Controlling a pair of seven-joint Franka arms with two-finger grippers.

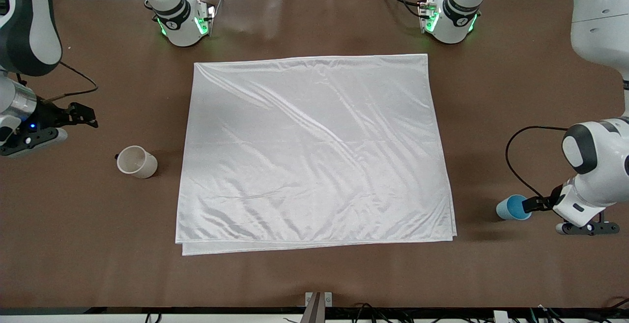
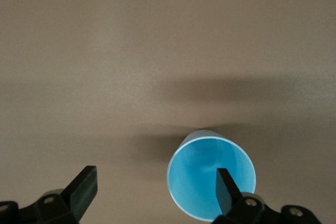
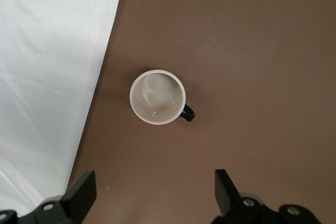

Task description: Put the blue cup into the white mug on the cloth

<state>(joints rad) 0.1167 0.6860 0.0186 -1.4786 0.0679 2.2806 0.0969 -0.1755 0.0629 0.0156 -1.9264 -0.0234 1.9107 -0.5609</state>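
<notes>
a: left gripper (image 1: 540, 204) hangs low at the left arm's end of the table, jaws spread wide and holding nothing. in the left wrist view one finger (image 2: 227, 192) shows in front of the blue cup's (image 2: 211, 180) bright inside while the other finger stands clear on bare table (image 2: 157, 35).

b: so it's straddling one wall of the cup?

a: looks that way, though i can't tell whether that finger is already inside the mouth or just above it. for a clean pick i'd centre the rim wall between the fingers, go down gently, and close slowly so the light cup doesn't tip or skid.

b: and the other side?

a: right gripper (image 3: 152, 195) is high over the table at the right arm's end, also wide open and empty. the white mug (image 3: 157, 97) stands upright below it, dark handle turned away from the cloth (image 3: 47, 77), just beside the cloth's edge but not on it.

b: so the mug needs moving too.

a: likely. cup (image 1: 513, 207) and mug (image 1: 136, 161) are well apart, with the cloth (image 1: 314, 151) between them.
</notes>
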